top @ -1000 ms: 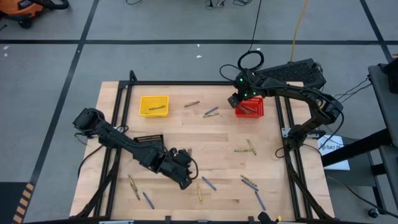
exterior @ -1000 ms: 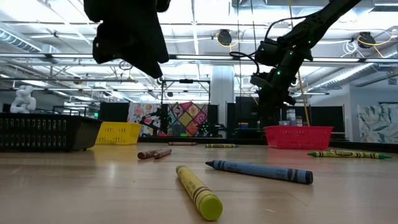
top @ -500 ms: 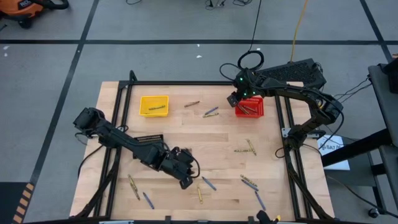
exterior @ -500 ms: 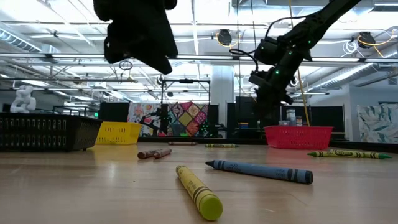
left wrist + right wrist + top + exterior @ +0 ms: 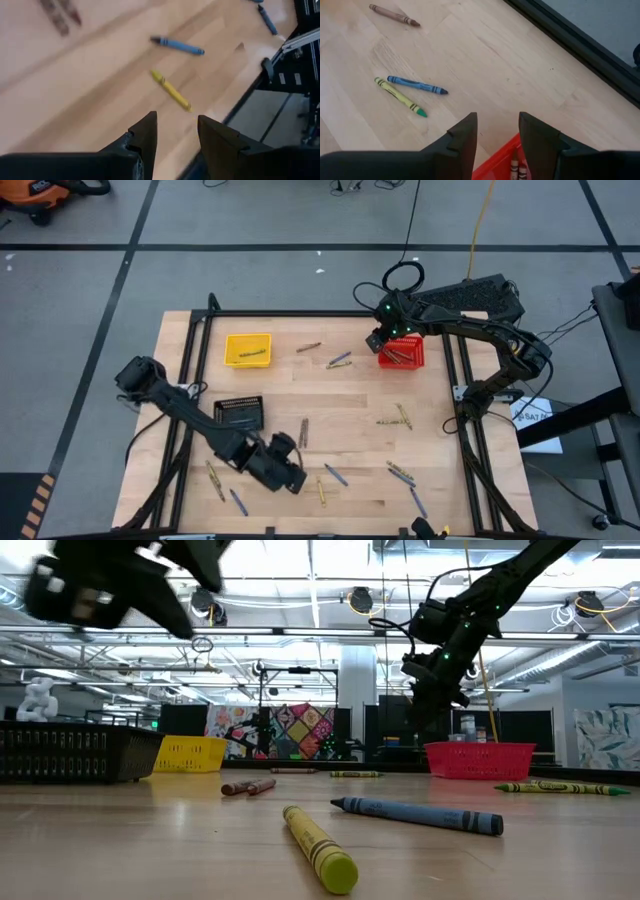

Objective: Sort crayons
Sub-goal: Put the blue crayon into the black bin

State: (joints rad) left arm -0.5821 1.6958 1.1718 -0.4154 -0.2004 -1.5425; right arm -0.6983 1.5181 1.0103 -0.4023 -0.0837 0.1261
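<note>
we saw the left gripper [image 5: 292, 483] in the lower middle of the high view, its fingers released and holding nothing, above a yellow crayon [image 5: 171, 90] and a blue crayon [image 5: 177, 45]. the right gripper [image 5: 378, 340] hung in the upper right, also released, at the edge of the red basket [image 5: 407, 357]. other crayons [image 5: 400, 418] lay scattered over the table [image 5: 360, 395], some near the yellow basket [image 5: 247, 349] and the black basket [image 5: 239, 413].

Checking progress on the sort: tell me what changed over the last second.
The left gripper swung toward the table's near edge, uncovering a brown crayon; its fingers stayed open and empty. The right gripper stayed over the red basket. No crayons moved.
</note>
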